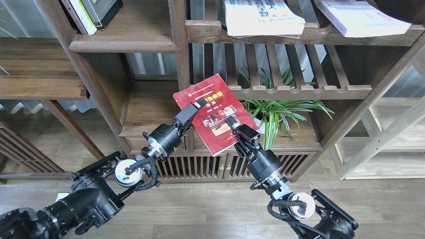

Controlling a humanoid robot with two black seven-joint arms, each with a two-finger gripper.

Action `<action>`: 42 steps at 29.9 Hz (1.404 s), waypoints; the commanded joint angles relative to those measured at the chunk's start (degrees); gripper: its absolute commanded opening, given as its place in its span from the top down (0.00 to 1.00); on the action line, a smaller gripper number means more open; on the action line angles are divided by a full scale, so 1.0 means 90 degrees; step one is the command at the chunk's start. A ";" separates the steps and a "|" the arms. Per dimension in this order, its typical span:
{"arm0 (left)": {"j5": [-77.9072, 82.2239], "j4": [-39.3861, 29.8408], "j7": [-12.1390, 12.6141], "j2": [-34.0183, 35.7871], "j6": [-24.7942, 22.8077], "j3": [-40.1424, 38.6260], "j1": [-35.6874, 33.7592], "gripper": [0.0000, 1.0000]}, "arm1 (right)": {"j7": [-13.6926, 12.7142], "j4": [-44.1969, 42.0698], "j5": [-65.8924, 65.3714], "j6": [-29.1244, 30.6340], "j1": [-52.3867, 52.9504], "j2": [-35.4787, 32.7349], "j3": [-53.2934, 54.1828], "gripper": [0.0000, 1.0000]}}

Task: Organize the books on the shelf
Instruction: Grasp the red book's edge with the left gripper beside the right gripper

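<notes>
Head view is showing a dark wood bookcase, and going from its left side: a few books (89, 15) are leaning upright on the solid shelf (123, 43) at upper left. Below, the left pincer (196, 107) is closing on the left edge of the red book (212, 114), which is hanging in the air, tilted, in front of the bookcase's centre post. The right pincer (232, 123) is gripping the book's lower cover area. To do this well, I judge both arms should be lifting together, keeping the book flat so it is not bending, then sliding it spine-out over the moulded front edge. Further right, a white lettered book (262, 16) and a pale lavender book (362, 16) are lying flat on the slatted upper shelf (298, 33). A potted plant (275, 116) is standing just behind the red book, its leaves risking a snag.
</notes>
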 commanded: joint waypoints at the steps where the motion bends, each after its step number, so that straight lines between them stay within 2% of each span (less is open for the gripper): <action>1: -0.0021 -0.0013 0.0488 -0.0002 0.0000 -0.0032 0.0001 0.02 | -0.0002 0.0001 -0.0022 -0.0001 0.0002 0.0046 -0.0018 0.94; 11: -0.0109 -0.0052 0.1064 -0.0002 0.0000 -0.0130 0.0001 0.02 | -0.0012 0.0001 -0.0080 -0.0001 0.0002 0.0085 -0.0048 0.94; 16: -0.0109 -0.0033 0.1124 -0.0002 0.0000 -0.0432 0.0040 0.02 | -0.0012 -0.0009 -0.0090 -0.0001 -0.0018 0.0085 -0.0057 0.92; 18: -0.0119 -0.0043 0.1124 -0.0002 0.0000 -0.0588 0.0069 0.07 | -0.0012 -0.0019 -0.0090 -0.0001 -0.0018 0.0085 -0.0057 0.91; 19: -0.0186 -0.0062 0.1124 -0.0002 0.0000 -0.0637 0.0089 0.15 | -0.0012 -0.0019 -0.0090 -0.0001 -0.0018 0.0085 -0.0057 0.91; 20: -0.0274 -0.0091 0.1124 -0.0002 0.0000 -0.0647 0.0118 0.25 | -0.0012 -0.0019 -0.0100 -0.0001 -0.0018 0.0094 -0.0057 0.91; 21: -0.0439 -0.0091 0.1114 -0.0002 0.0000 -0.0696 0.0176 0.41 | -0.0012 -0.0019 -0.0109 -0.0001 -0.0018 0.0095 -0.0057 0.91; 24: -0.1024 -0.0092 0.1055 -0.0002 0.0000 -0.0803 0.0274 0.82 | -0.0022 -0.0009 -0.0197 -0.0001 -0.0018 0.0124 -0.0067 0.91; 25: -0.1162 -0.0091 0.1055 -0.0002 0.0000 -0.0804 0.0274 0.86 | -0.0022 -0.0009 -0.0236 -0.0001 -0.0018 0.0134 -0.0067 0.91; 27: -0.1232 -0.0052 0.1084 -0.0002 0.0000 -0.0784 0.0284 0.87 | -0.0022 -0.0009 -0.0334 -0.0001 -0.0018 0.0143 -0.0077 0.90; 31: -0.1242 -0.0091 0.1114 -0.0002 0.0000 -0.0726 0.0303 0.96 | -0.0031 -0.0009 -0.0471 -0.0001 -0.0106 0.0221 -0.0175 0.85; 36: -0.1242 -0.0082 0.1114 -0.0002 0.0000 -0.0716 0.0313 0.98 | -0.0022 -0.0009 -0.0529 -0.0001 -0.0145 0.0251 -0.0175 0.78; 42: -0.1242 -0.0091 0.1094 -0.0002 0.0000 -0.0745 0.0313 0.98 | -0.0022 -0.0009 -0.0685 -0.0001 -0.0135 0.0270 -0.0106 0.52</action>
